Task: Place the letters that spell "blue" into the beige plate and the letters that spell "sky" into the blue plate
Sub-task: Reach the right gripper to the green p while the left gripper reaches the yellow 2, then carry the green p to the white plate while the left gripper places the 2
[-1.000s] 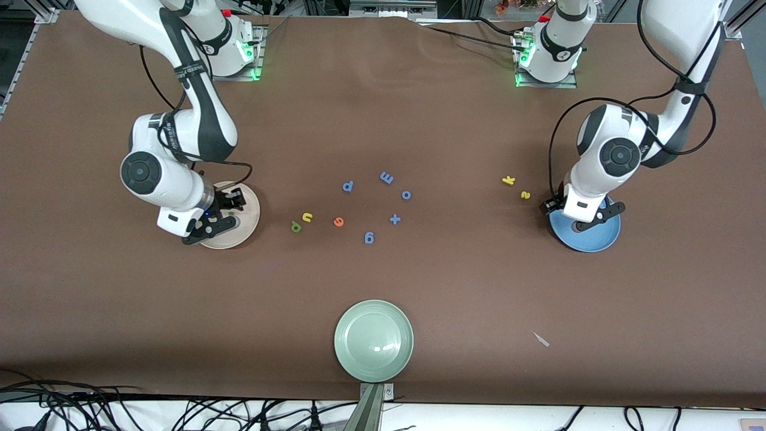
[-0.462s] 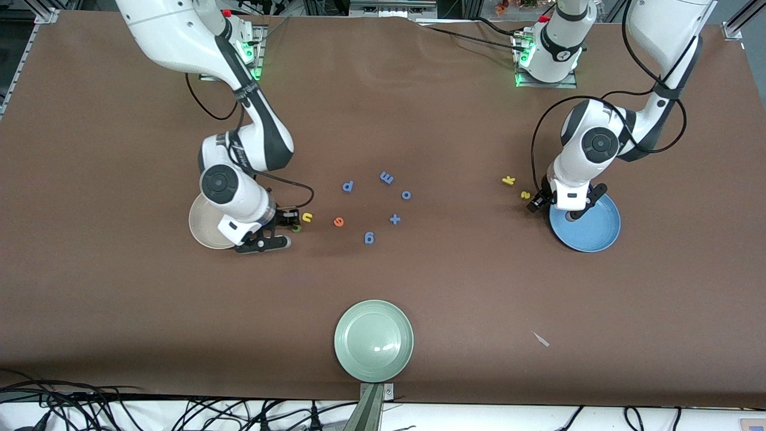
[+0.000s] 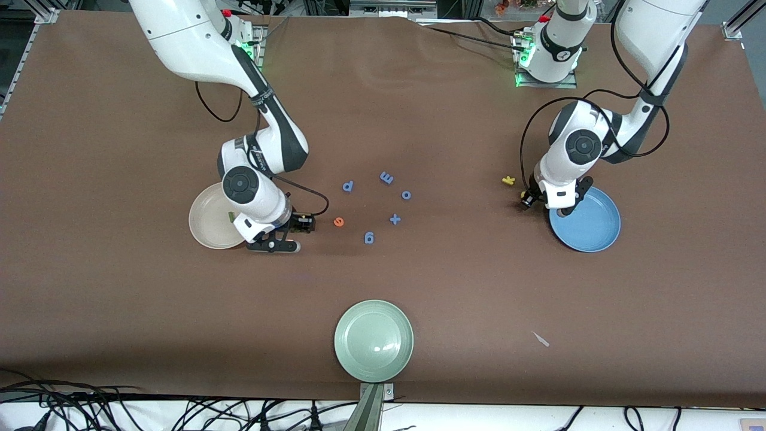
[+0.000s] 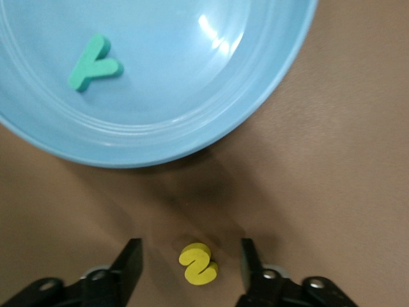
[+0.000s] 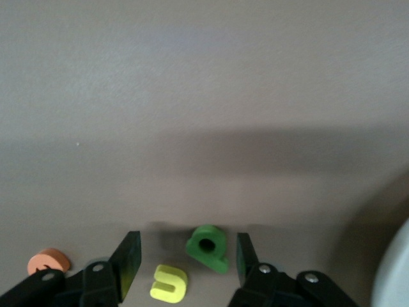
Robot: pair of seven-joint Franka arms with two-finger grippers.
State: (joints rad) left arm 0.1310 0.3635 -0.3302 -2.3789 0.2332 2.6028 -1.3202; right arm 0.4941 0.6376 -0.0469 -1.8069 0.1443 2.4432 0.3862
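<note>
My right gripper (image 3: 293, 232) stands open, low over the table beside the beige plate (image 3: 206, 230). Between its fingers lie the olive-green "b" (image 5: 208, 248) and the yellow "u" (image 5: 169, 282). The orange "e" (image 3: 339, 222) lies just past it, toward the table's middle. An olive "l" (image 3: 229, 216) rests in the beige plate. My left gripper (image 3: 526, 200) is open beside the blue plate (image 3: 589, 236), its fingers on either side of the yellow "s" (image 4: 198, 263). The teal "y" (image 4: 94, 62) lies in the blue plate (image 4: 192, 137). The yellow "k" (image 3: 508, 180) lies on the table close by.
Several blue letters (image 3: 387, 178) are scattered about the table's middle. A pale green plate (image 3: 374, 340) sits near the table edge closest to the front camera. A small pale scrap (image 3: 541, 339) lies toward the left arm's end.
The right arm swung from over the beige plate to the "b" and "u". The left arm moved off the blue plate to the "s".
</note>
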